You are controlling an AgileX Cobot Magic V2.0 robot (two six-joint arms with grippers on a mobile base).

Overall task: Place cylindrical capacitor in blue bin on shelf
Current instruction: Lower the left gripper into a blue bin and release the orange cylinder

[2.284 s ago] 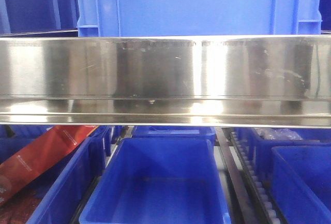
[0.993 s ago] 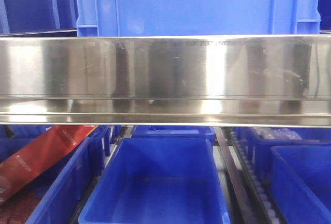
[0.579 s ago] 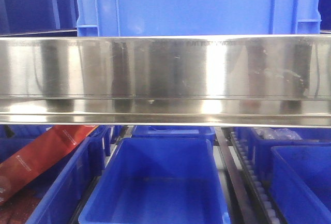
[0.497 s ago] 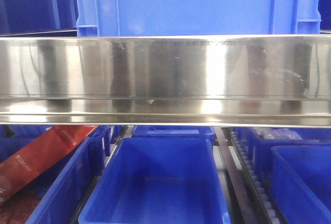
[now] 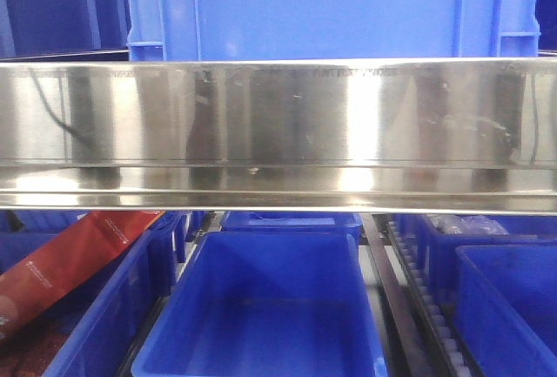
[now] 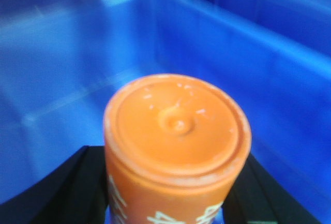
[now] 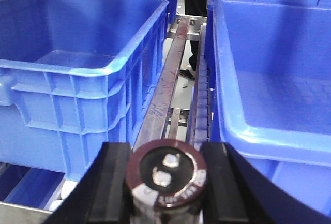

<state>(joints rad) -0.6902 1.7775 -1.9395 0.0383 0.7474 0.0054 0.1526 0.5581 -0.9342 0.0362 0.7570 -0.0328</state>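
In the right wrist view my right gripper is shut on the cylindrical capacitor, a stubby dark cylinder with a pale stripe and two silvery terminals on its end. It hangs over the gap between two blue bins, one to the left and one to the right. In the left wrist view my left gripper is shut on an orange cylinder with white lettering, held over the inside of a blue bin. The shelf's shiny steel rail crosses the front view. No gripper shows there.
A large blue bin stands above the rail. Below it are an open blue bin, more bins either side, and a red packet at the left. A brown metal rail and a roller track run between the bins.
The reflections on the left of the steel rail have shifted, and a thin dark curved line now shows there. The bins have not moved.
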